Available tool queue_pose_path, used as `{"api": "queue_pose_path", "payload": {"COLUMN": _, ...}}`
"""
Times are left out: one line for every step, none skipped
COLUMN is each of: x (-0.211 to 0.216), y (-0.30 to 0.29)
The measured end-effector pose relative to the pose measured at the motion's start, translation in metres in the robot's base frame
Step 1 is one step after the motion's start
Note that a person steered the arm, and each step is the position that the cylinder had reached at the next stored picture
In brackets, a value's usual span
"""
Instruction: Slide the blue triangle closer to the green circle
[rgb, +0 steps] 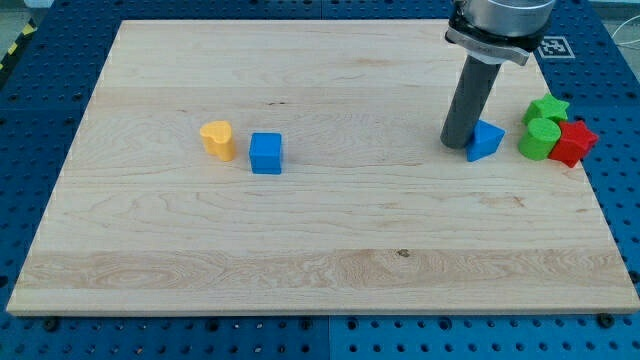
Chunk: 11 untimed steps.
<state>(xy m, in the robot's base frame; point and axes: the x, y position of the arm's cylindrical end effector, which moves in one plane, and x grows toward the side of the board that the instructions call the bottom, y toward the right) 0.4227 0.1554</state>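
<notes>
The blue triangle (486, 141) lies on the wooden board at the view's right. The green circle (539, 140) is a short way to its right, with a gap between them. My tip (459, 144) stands right at the triangle's left side, touching or nearly touching it. The rod rises from there toward the view's top, where the arm's grey body shows.
A green star (548, 109) sits just above the green circle and a red star (573, 142) touches its right side, near the board's right edge (590, 190). A blue cube (266, 153) and a yellow heart (218, 139) lie at the left centre.
</notes>
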Motion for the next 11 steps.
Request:
{"api": "queue_pose_path", "payload": {"x": -0.017, "y": 0.0}}
{"api": "queue_pose_path", "payload": {"x": -0.021, "y": 0.0}}
{"api": "queue_pose_path", "payload": {"x": -0.016, "y": 0.001}}
{"api": "queue_pose_path", "payload": {"x": -0.014, "y": 0.001}}
{"api": "queue_pose_path", "payload": {"x": -0.006, "y": 0.004}}
{"api": "queue_pose_path", "payload": {"x": 0.003, "y": 0.009}}
{"api": "queue_pose_path", "payload": {"x": 0.003, "y": 0.011}}
{"api": "queue_pose_path", "payload": {"x": 0.005, "y": 0.017}}
{"api": "queue_pose_path", "payload": {"x": 0.008, "y": 0.019}}
{"api": "queue_pose_path", "payload": {"x": 0.011, "y": 0.021}}
{"api": "queue_pose_path", "payload": {"x": 0.018, "y": 0.021}}
